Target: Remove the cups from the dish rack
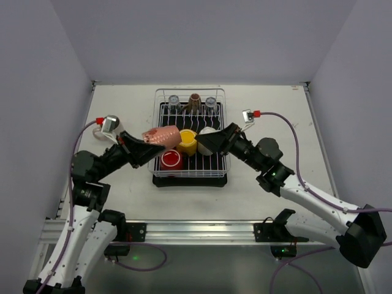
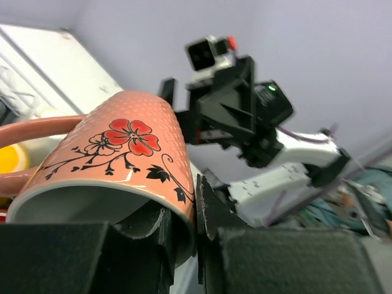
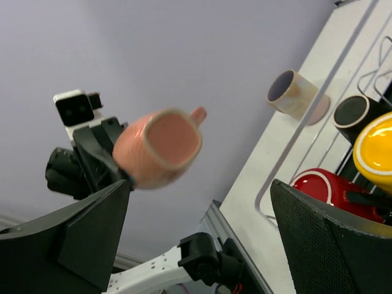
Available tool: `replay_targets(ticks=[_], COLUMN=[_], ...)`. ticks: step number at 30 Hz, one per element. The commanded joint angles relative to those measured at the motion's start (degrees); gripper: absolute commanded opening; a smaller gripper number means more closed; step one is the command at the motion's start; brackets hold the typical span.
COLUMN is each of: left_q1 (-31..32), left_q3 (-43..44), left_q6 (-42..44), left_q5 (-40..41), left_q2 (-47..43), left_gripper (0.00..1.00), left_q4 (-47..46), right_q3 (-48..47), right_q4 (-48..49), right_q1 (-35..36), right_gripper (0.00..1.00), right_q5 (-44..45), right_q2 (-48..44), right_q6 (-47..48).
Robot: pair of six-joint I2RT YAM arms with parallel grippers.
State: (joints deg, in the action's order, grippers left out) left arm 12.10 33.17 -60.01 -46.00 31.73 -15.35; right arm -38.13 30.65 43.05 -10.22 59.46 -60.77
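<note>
Left gripper [image 1: 142, 149] pinching the pink mug [image 1: 162, 136] by its rim, lifted at the left edge of the dish rack [image 1: 190, 176].
Glazed pottery, I'd say: stiff, slick, breakable, so the wall-pinch, one finger inside and one outside, looks right but could let it swivel. Right gripper [image 1: 207, 144] hangs spread wide over the rack's right side.

pretty sure this is a robotics lab test cell, plain pale walls [image 1: 43, 73] boxing in a white table [image 1: 275, 98], two robot arms [image 1: 312, 199] bolted to an aluminium rail [image 1: 196, 229] at the front, purple cables [image 1: 277, 114] trailing loose, dish rack [image 1: 190, 174] the only kitchen-y thing
</note>
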Motion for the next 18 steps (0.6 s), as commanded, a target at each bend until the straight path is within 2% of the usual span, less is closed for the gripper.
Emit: replay_targets(ticks=[1,2,3,4,5,6,11,14,18], left_q1=[0.1,0.1,0.1,0.1,0.1,0.1,0.0,0.0,0.0], left_q3=[13.7,16.5,21.1,23.3,25.4,28.2,32.6,34.6,37.5], left_q6=[18.8,21.7,26.6,29.0,32.2,33.9,39.0,40.9,41.7], left_q5=[11.1,18.1,21.7,25.3,32.7,35.9,53.0,56.0,57.0], left_q2=[3.2,4.6,6.2,9.9,11.7,15.0,24.4,30.3,39.8], left_gripper=[0.0,0.0,0.0,0.0,0.0,0.0,0.0,0.0,0.0], left_q4=[20.9,25.6,29.1,35.9,39.0,42.1,46.8,47.6,48.0], right_q3=[-1.5,-2.7,-3.3,-4.1,-5.0,-5.5,-10.0,-11.3,-11.2], right_q4=[-2.3,-5.1,-11.1,-14.2,-16.7,-21.4,-34.7,-41.4,-43.8], right_q1=[-0.1,-0.1,-0.1,-0.2,-0.2,-0.1,-0.1,-0.1,0.0], right_gripper=[0.99,0.99,0.99,0.99,0.99,0.99,0.99,0.99,0.99], right_q5=[-2.1,-0.4,0.6,1.8,4.1,5.1,10.1,13.2,13.3], right_q2=[-5.0,-5.8,-7.3,-8.2,-9.1,-10.8,-13.8,-14.9,-16.2], right_q6=[4.3,5.6,8.4,9.9,11.2,13.8,22.6,27.4,29.3])
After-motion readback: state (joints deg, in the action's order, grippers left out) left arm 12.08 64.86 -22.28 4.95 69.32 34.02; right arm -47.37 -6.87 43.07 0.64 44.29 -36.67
